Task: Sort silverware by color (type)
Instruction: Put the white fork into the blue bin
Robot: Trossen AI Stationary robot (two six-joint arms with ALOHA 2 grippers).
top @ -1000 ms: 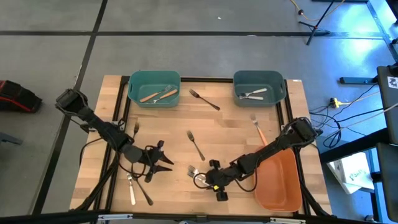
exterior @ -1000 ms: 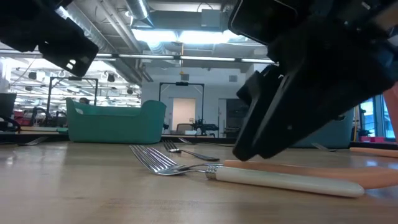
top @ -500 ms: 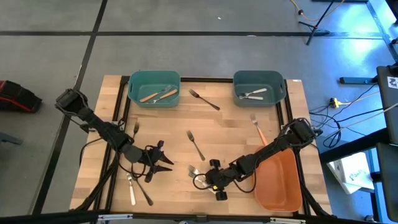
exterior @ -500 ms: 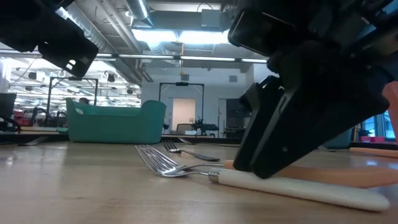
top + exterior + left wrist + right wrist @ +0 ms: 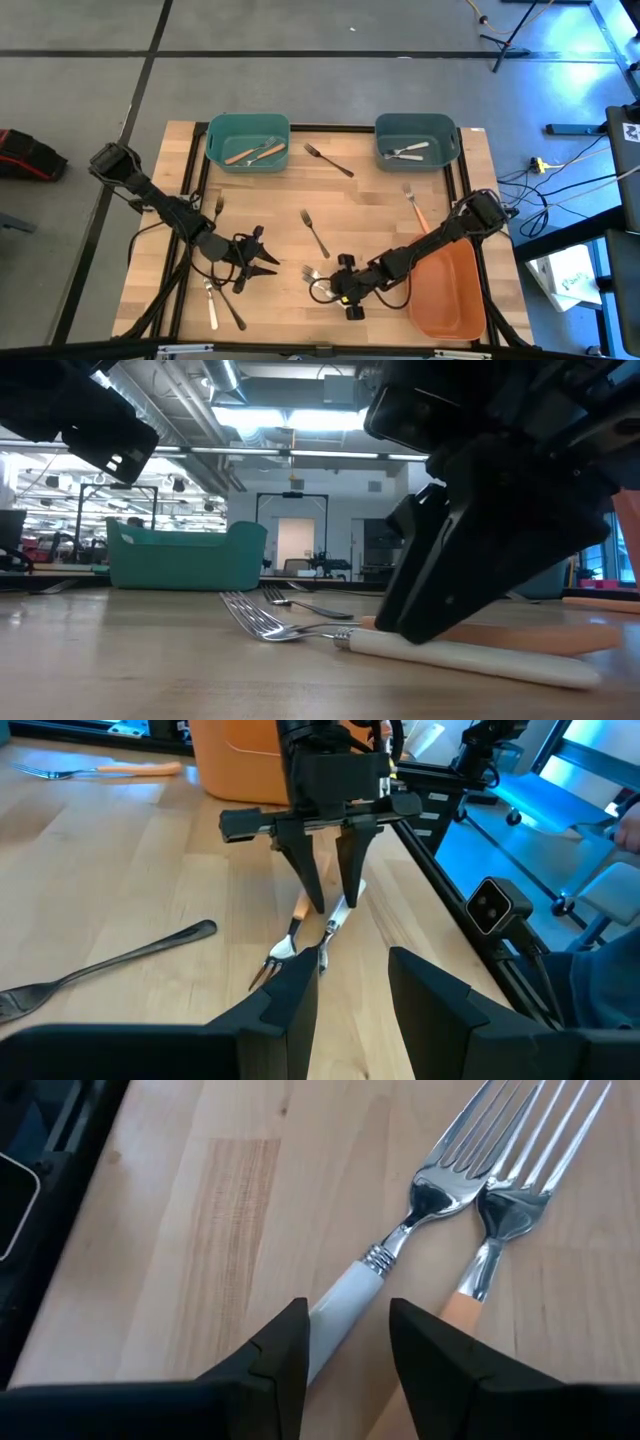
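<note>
Pale wood, smooth and lightly grained, makes up the table (image 5: 370, 200), with a black rail framing it. At its far edge stand two teal plastic bins (image 5: 248, 143), each already holding a few pieces, and a larger orange bin (image 5: 450, 292) sits at the near right; these look like the sorting destinations. The right gripper (image 5: 345, 1342) is down at the table near the front, its dark fingers straddling the glossy handle of a cream-handled fork (image 5: 345, 1305), still partly open and not yet closed onto it. An orange-handled fork (image 5: 470, 1295) lies just beside, tines overlapping. The left gripper (image 5: 256, 256) hovers over bare wood, parted and empty, near an all-metal fork (image 5: 314, 232).
</note>
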